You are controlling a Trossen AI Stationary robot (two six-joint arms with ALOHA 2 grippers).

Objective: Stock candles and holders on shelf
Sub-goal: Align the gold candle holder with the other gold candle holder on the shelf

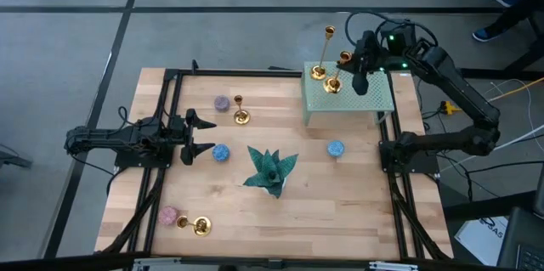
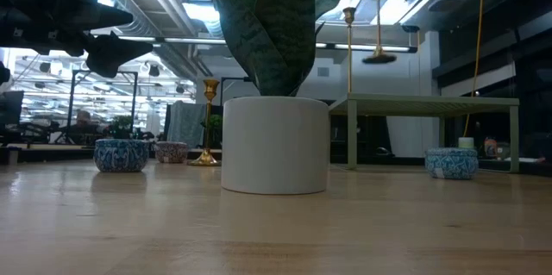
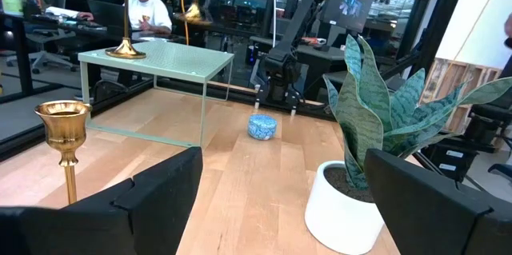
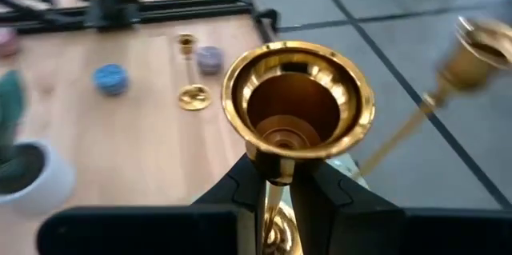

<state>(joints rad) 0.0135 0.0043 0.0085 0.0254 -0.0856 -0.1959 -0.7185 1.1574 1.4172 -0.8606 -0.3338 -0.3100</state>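
The pale green shelf (image 1: 357,99) stands at the table's far right. One gold holder (image 1: 320,65) stands by its base on the shelf top. My right gripper (image 1: 352,67) is shut on a second holder (image 4: 298,99) above the shelf. A third holder (image 1: 241,115) stands on the table beside a mauve candle (image 1: 222,102), and another holder (image 1: 201,226) is near the pink candle (image 1: 168,216). Two blue candles (image 1: 221,152) (image 1: 335,148) rest on the table. My left gripper (image 1: 197,135) waits open and level at the table's left, touching nothing. My right gripper pinches the holder's thin stem just under its cup (image 4: 277,183) between its two fingers. The fingers slant down from the table's right side and lie across the stem. The holder hangs roughly upright, and its round base (image 2: 378,56) is clear above the shelf top.
A teal plant (image 1: 270,171) in a white pot (image 2: 274,144) stands mid-table, between the blue candles. A black frame (image 1: 161,110) runs along the table's left and right sides. A person (image 3: 144,3) sits beyond the far edge.
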